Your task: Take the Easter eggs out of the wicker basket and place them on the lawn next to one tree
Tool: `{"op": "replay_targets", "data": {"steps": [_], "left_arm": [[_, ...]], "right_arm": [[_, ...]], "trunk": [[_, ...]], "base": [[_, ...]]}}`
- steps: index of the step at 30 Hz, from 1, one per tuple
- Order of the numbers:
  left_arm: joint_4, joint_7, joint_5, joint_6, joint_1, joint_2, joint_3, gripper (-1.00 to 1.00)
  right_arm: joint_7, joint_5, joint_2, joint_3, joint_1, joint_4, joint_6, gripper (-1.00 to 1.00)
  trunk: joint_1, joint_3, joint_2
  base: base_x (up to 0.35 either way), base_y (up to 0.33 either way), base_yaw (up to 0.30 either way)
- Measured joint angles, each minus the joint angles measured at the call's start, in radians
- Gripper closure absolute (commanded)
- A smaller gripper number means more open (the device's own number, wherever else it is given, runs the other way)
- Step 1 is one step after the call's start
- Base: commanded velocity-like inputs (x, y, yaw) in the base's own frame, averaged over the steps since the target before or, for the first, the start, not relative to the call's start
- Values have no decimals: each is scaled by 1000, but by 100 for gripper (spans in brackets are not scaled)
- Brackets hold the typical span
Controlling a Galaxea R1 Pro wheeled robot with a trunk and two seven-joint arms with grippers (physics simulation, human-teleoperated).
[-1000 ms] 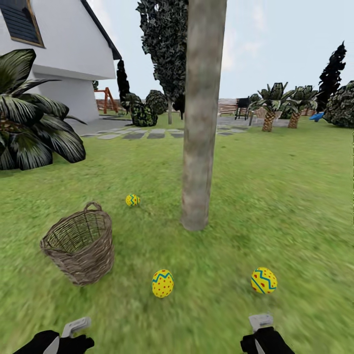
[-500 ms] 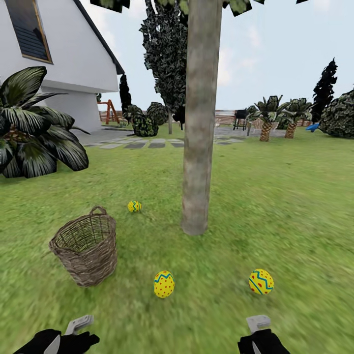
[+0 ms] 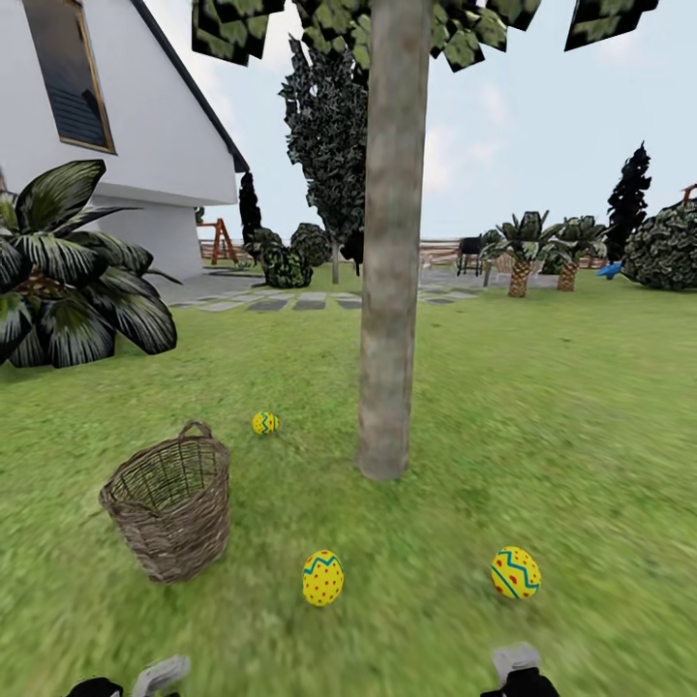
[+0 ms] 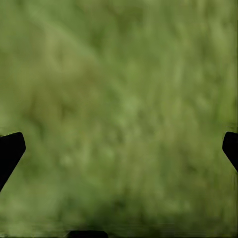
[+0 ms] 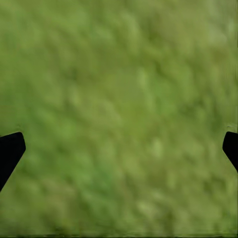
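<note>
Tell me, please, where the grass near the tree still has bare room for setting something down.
The widest bare lawn is right of the tree, beyond the right-hand egg. A smaller patch lies in front of the trunk, between that egg and the middle egg. It is crowded on the left, with the wicker basket and the far egg.

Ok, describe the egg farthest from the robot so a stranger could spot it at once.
Find the thick grey-brown tree trunk rising mid-lawn. To its left, just beyond the wicker basket, the egg lies on the grass. It looks smallest and sits behind the basket, while the other two eggs lie nearer the robot.
</note>
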Motion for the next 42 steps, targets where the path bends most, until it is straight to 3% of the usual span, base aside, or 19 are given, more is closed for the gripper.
{"op": "replay_targets", "data": {"steps": [3, 7, 10, 18, 29, 42], "left_arm": [[48, -3, -2, 3, 1, 7, 0, -100], [62, -2, -3, -8, 2, 12, -3, -100], [63, 7, -3, -53, 2, 13, -3, -100], [64, 74, -2, -75, 2, 10, -3, -100], [66, 78, -2, -74, 4, 5, -3, -100], [66, 78, -3, -76, 53, 0, -3, -100]], "right_arm": [[3, -8, -15, -6, 0, 82, -4, -100], [12, -3, -25, -2, 0, 149, -130, -100], [12, 0, -28, -2, 0, 166, -161, -100], [12, 1, -26, -1, 0, 170, -168, -100], [12, -4, -25, -1, 0, 175, -163, -100], [12, -3, -24, -1, 0, 257, -183, -100]], "trunk": [[-1, 12, 1], [-3, 27, 2], [-8, 38, 9], [-38, 63, 65], [-81, 98, 142], [-130, 138, 233]], "base": [[0, 0, 0], [0, 0, 0], [0, 0, 0], [0, 0, 0], [0, 0, 0], [0, 0, 0]]}}
